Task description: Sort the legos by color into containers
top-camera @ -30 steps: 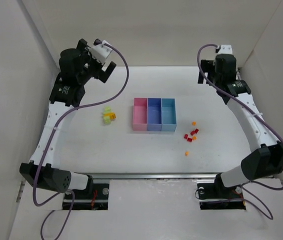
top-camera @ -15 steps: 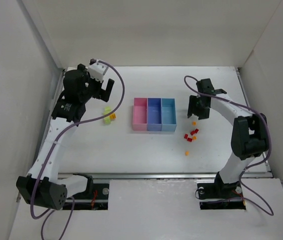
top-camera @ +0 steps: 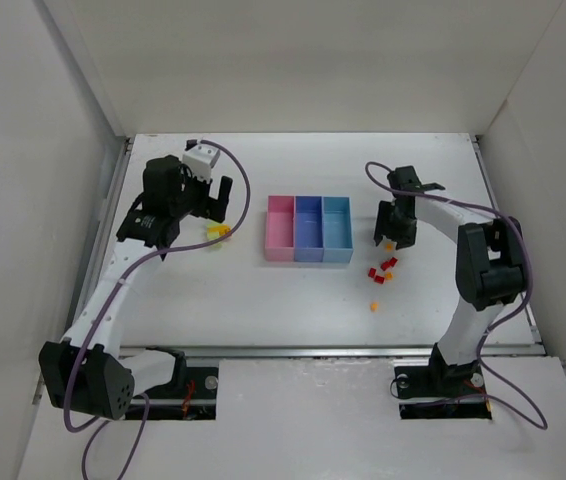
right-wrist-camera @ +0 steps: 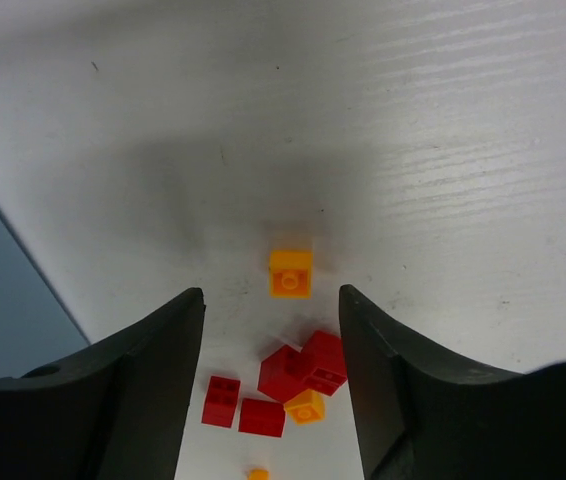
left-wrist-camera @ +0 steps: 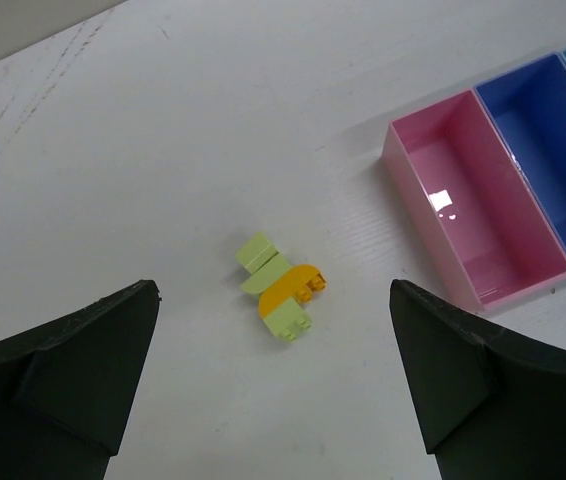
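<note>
A small clump of yellow-green and orange legos (left-wrist-camera: 281,295) lies on the white table, left of the containers. My left gripper (left-wrist-camera: 273,295) hangs above it, open wide, with the clump between the fingers' lines and nothing touched. In the top view the left gripper (top-camera: 214,210) sits just behind the clump (top-camera: 218,232). The right gripper (right-wrist-camera: 271,295) is open about halfway, low over the table. A single orange lego (right-wrist-camera: 291,273) lies just ahead of its tips. Red legos (right-wrist-camera: 303,365) with more orange ones lie beneath it. The containers (top-camera: 308,228) stand mid-table: pink, blue-violet, light blue.
The pink bin (left-wrist-camera: 468,215) shows bare inside in the left wrist view, with the blue-violet one (left-wrist-camera: 543,150) beside it. The light blue bin's wall (right-wrist-camera: 3,310) is close on the right gripper's left. One stray orange brick (top-camera: 374,306) lies nearer the front. White walls enclose the table.
The right arm swung from the back right corner down to the orange lego and its jaws narrowed. The left arm came forward and lower over the yellow-green clump.
</note>
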